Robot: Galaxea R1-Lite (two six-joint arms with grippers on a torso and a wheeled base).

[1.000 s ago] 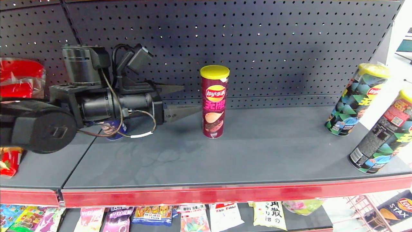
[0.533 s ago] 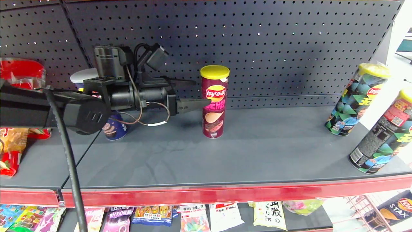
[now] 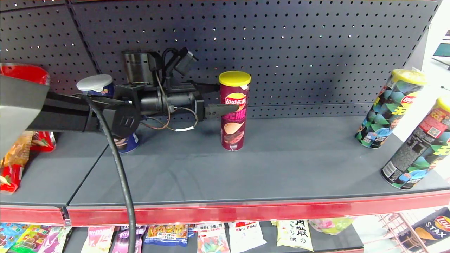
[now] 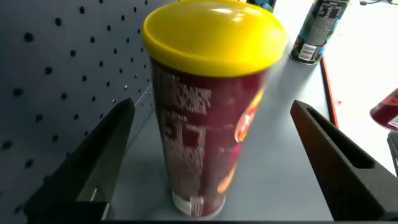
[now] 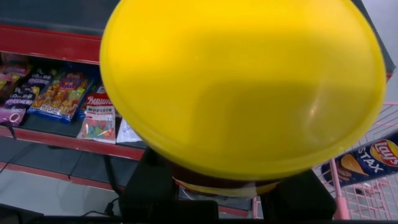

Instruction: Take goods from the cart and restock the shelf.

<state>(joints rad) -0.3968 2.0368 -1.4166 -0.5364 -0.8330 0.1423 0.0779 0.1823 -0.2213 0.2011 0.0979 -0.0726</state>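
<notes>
A maroon chip can (image 3: 235, 119) with a yellow lid stands upright mid-shelf, close to the pegboard back. My left gripper (image 3: 225, 99) comes in from the left and is open, one finger in front of the can and one behind it. The left wrist view shows this can (image 4: 211, 124) between the two spread fingers (image 4: 102, 155), with gaps on both sides. In the right wrist view my right gripper (image 5: 227, 190) is shut on another can (image 5: 242, 81), whose yellow lid hides most of the fingers.
A blue can with a white lid (image 3: 95, 85) stands behind the left arm. Two patterned cans (image 3: 390, 109) (image 3: 416, 147) stand at the shelf's right end. Red bags (image 3: 21, 72) lie far left. Snack packets (image 3: 211, 239) fill the lower shelf, and a pink wire cart (image 3: 397, 225) is at bottom right.
My left arm has reached to the right and deeper over the shelf. Its open fingers, short of the maroon can before, now straddle it. The blue can behind the arm has come into sight.
</notes>
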